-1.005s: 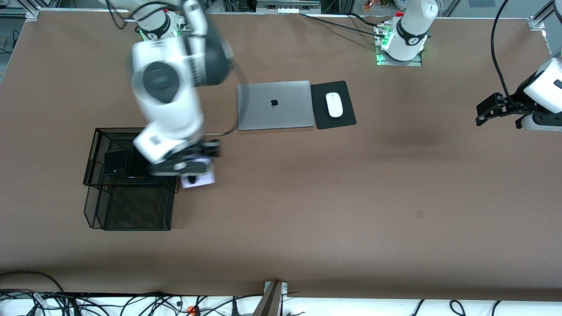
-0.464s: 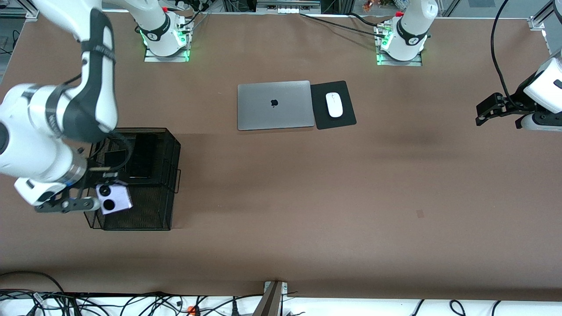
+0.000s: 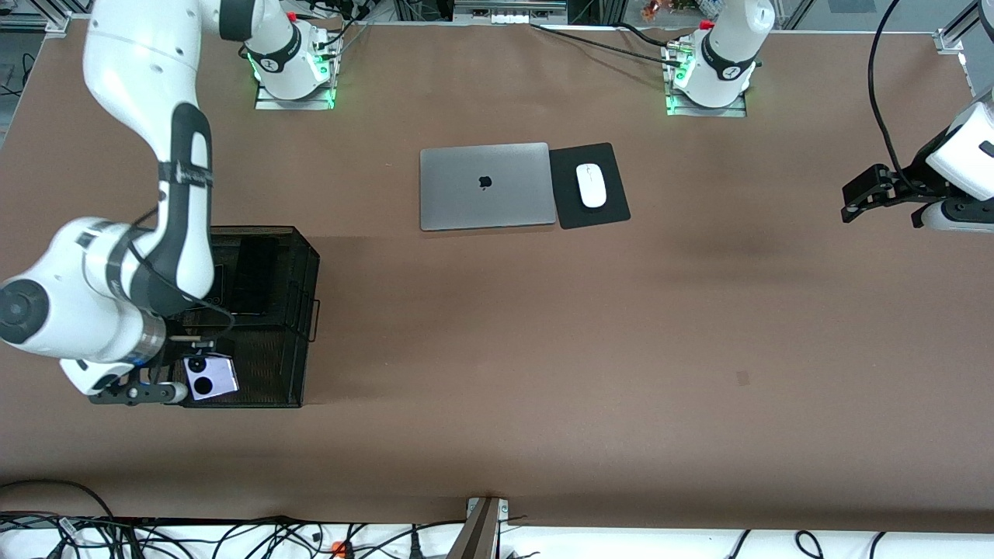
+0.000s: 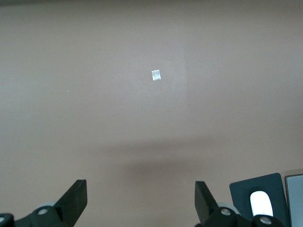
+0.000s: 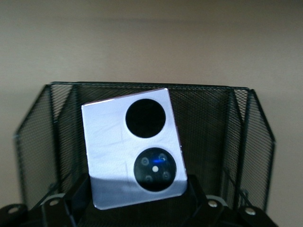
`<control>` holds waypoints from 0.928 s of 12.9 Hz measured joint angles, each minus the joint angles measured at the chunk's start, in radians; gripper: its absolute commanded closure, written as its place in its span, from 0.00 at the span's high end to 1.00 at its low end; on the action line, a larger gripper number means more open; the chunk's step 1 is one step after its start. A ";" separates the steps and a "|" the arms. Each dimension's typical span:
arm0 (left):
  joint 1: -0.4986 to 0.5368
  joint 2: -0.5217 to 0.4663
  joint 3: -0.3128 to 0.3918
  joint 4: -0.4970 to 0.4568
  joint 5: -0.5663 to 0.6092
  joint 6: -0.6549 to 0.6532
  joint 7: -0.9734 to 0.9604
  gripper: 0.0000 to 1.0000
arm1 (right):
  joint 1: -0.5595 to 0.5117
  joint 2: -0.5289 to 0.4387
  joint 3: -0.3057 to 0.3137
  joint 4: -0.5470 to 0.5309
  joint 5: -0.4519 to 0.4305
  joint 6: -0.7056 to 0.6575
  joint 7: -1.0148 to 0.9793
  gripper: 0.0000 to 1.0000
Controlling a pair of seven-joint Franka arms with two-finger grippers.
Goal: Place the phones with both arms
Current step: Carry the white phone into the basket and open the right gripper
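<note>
Now the right tool pinches the lavender phone over the basket, lower left of the frame. Lower it level, well inside the mesh, probably clear of the slab. Waiting at far right, the left tool is spread.

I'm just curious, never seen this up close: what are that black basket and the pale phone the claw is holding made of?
The basket looks like black wire mesh, probably painted metal: you can see through its fine grid. The phone in the right claw seems to be glossy glass or polished plastic, lavender-white, since it reflects light like a mirror; which of the two cannot be told.
</note>
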 measured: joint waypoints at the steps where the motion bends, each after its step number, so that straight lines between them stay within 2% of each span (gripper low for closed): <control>1: 0.000 0.000 0.000 0.000 0.000 0.000 0.000 1.00 | 0.000 0.021 0.001 0.000 0.016 0.008 0.000 0.08; 2: 0.000 0.000 0.000 0.000 0.000 0.000 0.000 1.00 | 0.000 0.040 0.001 -0.001 0.038 0.014 0.000 0.28; 3: 0.000 0.000 0.000 0.000 0.000 0.000 0.000 1.00 | 0.000 0.055 0.001 -0.001 0.055 0.016 0.000 0.69; 4: 0.000 0.000 0.000 0.000 0.000 0.000 0.000 1.00 | -0.001 0.066 0.001 -0.001 0.067 0.016 0.002 1.00; 9: 0.000 0.000 0.000 0.000 0.000 0.000 0.000 1.00 | -0.007 0.075 -0.004 0.007 0.107 0.029 0.006 1.00; 12: 0.000 0.001 0.000 0.001 0.000 -0.001 0.000 1.00 | -0.001 0.028 -0.038 0.032 0.097 -0.007 0.002 1.00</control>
